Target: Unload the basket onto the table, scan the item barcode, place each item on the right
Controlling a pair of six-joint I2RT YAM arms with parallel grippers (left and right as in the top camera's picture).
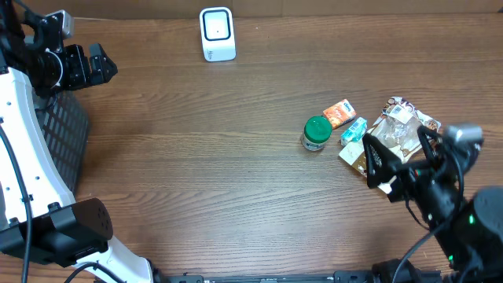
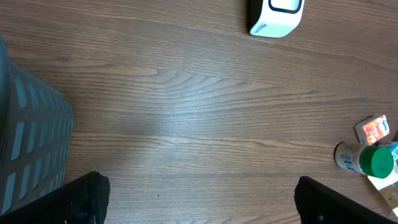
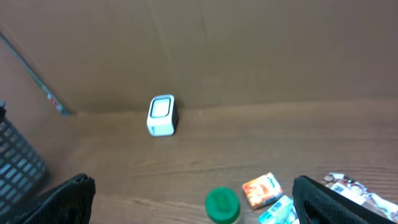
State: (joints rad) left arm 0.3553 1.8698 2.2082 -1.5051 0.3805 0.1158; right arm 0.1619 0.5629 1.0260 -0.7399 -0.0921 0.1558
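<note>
The white barcode scanner stands upright at the table's far edge. It also shows as the scanner in the left wrist view and the scanner in the right wrist view. At the right lies a cluster of items: a green-capped bottle, an orange packet, a blue packet and a clear snack bag. My right gripper hovers open over the cluster's near side, holding nothing. Far off at the back left, my left gripper is open and empty.
A black mesh basket stands at the left edge, under the left arm. The lower part of the snack bag lies beneath the right gripper. The green-capped bottle and orange packet sit between the right fingers' view.
</note>
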